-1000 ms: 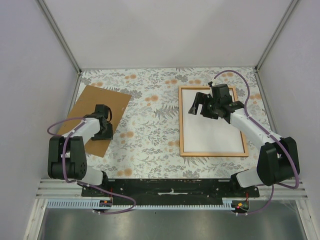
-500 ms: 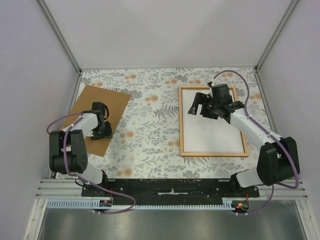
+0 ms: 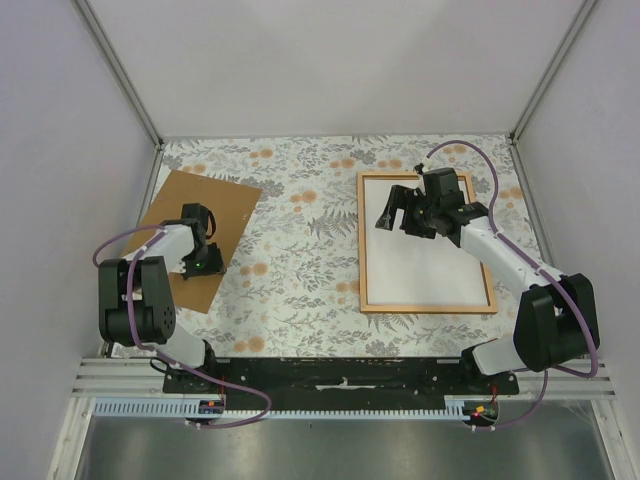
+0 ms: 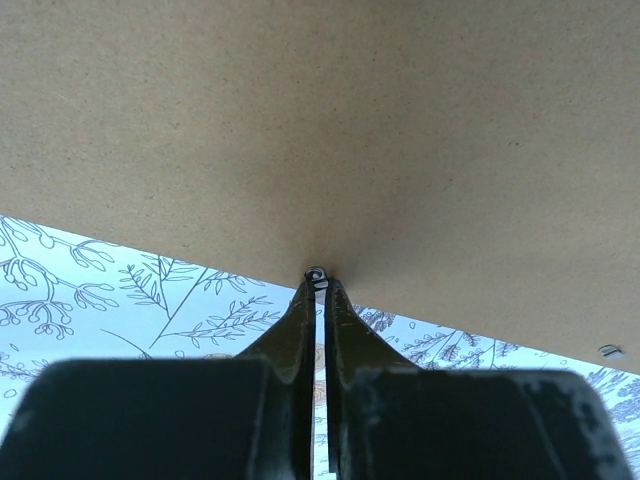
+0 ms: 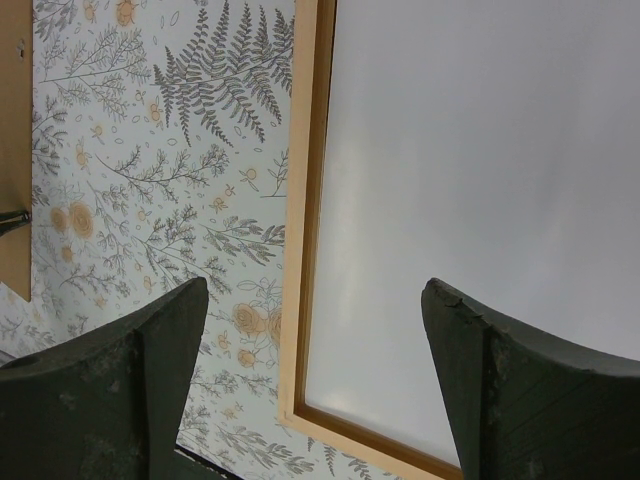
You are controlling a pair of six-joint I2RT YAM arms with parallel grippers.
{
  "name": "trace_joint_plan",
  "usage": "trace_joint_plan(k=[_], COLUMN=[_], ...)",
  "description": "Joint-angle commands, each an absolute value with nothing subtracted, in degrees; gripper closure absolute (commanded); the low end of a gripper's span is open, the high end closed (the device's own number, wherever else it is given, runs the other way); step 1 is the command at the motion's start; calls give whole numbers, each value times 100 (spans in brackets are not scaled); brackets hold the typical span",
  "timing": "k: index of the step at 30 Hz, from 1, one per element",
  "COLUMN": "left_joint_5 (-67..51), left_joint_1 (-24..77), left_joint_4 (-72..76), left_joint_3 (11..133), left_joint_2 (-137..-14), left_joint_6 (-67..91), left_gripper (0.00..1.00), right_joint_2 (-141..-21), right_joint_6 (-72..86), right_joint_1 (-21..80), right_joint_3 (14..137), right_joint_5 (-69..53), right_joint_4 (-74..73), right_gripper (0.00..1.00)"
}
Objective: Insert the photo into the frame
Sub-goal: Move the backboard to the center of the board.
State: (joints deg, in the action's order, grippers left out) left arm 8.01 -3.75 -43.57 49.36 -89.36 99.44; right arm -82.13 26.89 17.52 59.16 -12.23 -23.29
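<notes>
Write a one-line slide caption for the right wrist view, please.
Open right gripper hovers over a rail of the wooden frame; a white sheet lies inside it, floral tablecloth beside.

No legible text, label, brand, number or sign in any of the three views.
</notes>
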Motion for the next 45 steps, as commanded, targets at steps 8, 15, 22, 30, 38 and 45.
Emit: trace_joint_plan(k=[8, 15, 22, 30, 38, 45], left_joint_5=[1098, 1072, 950, 809, 650, 536], left_joint_1=[-80, 1088, 2029, 2636, 2900, 2962], left_joint_4=[-4175, -4157, -4166, -4122, -3973, -3920], left_joint_3=[4456, 4745, 5378, 5897, 6003, 6012], left_joint_2=[-9053, -9175, -9579, -9940, -9905, -9765], left_joint_6=[8842, 9105, 9483, 9650, 9703, 9659], left_gripper=[98, 98, 98, 98, 98, 98], right_joint_2=[-8200, -8183, -8261, -8595, -9377, -10299], right_joint_6=[2645, 2698, 2847, 3435, 4516, 5159], right_joint_1=[1784, 1775, 1810, 2117, 2776, 3313], right_joint_3=[5950, 5933, 5836, 5678, 5844, 6249], right_joint_5=[-1274, -1292, -1397, -1758, -1916, -1714], right_joint_4=[-2312, -2285, -2101, -1285, -107, 614], right_gripper=[6, 6, 6, 5, 5, 5])
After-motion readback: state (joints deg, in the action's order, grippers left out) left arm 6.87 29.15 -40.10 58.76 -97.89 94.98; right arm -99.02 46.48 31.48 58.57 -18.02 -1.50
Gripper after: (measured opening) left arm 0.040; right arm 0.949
